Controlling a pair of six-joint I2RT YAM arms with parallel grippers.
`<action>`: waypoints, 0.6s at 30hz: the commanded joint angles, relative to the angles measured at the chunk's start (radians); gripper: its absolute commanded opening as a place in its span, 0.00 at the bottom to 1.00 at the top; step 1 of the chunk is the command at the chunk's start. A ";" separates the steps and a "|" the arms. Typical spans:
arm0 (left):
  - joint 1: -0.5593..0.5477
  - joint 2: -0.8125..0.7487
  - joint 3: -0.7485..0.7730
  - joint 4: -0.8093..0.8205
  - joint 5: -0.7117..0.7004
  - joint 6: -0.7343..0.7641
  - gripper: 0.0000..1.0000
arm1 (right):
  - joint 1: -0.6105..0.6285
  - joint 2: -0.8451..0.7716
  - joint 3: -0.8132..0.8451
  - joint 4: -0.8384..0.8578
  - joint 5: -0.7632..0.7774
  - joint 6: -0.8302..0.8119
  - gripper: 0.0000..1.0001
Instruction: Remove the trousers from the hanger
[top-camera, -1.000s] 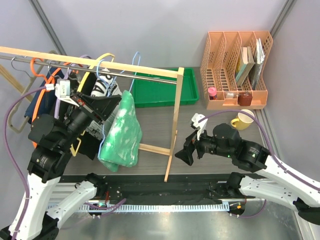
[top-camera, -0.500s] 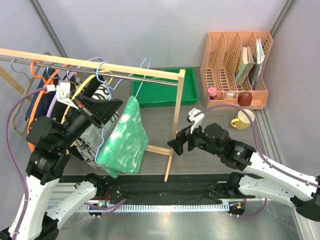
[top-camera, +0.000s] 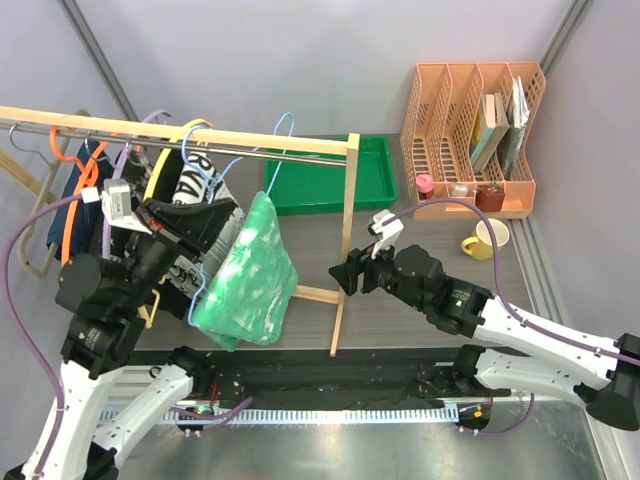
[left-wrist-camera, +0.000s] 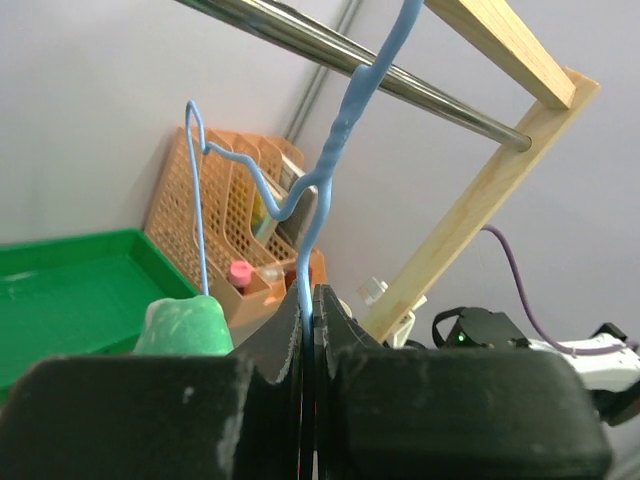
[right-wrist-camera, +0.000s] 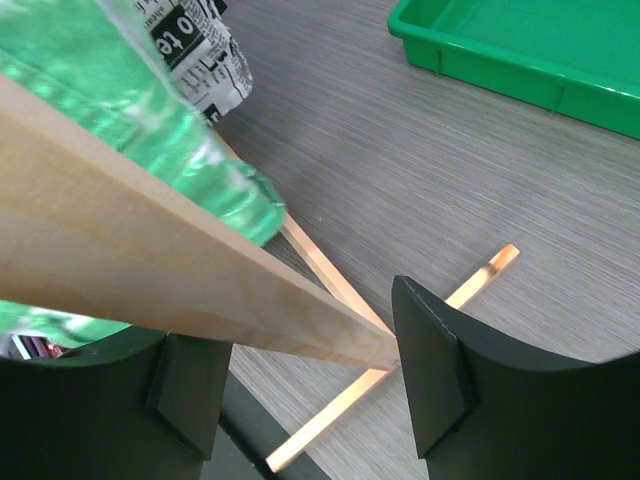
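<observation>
My left gripper (left-wrist-camera: 308, 300) is clamped on the hanger (left-wrist-camera: 330, 150) below its twisted neck. The trousers (top-camera: 250, 275) hang from it over the surface's left side, toward the near edge. My right gripper (right-wrist-camera: 310, 350) is spread apart, with the rack's wooden post (right-wrist-camera: 130, 240) between its fingers.

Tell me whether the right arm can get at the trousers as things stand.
Probably not directly: the rack's wooden post stands between the open right fingers and the trousers, which hang just beyond it. It would likely need to swing around.
</observation>
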 joint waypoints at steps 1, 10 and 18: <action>-0.007 -0.113 -0.242 0.270 0.024 0.098 0.00 | -0.023 0.048 0.042 0.186 0.143 0.059 0.66; -0.007 -0.078 -0.269 0.496 -0.012 0.125 0.00 | -0.025 0.122 0.088 0.202 0.146 0.082 0.65; -0.007 0.000 -0.134 0.530 -0.006 0.119 0.00 | -0.069 0.150 0.128 0.213 0.157 0.083 0.52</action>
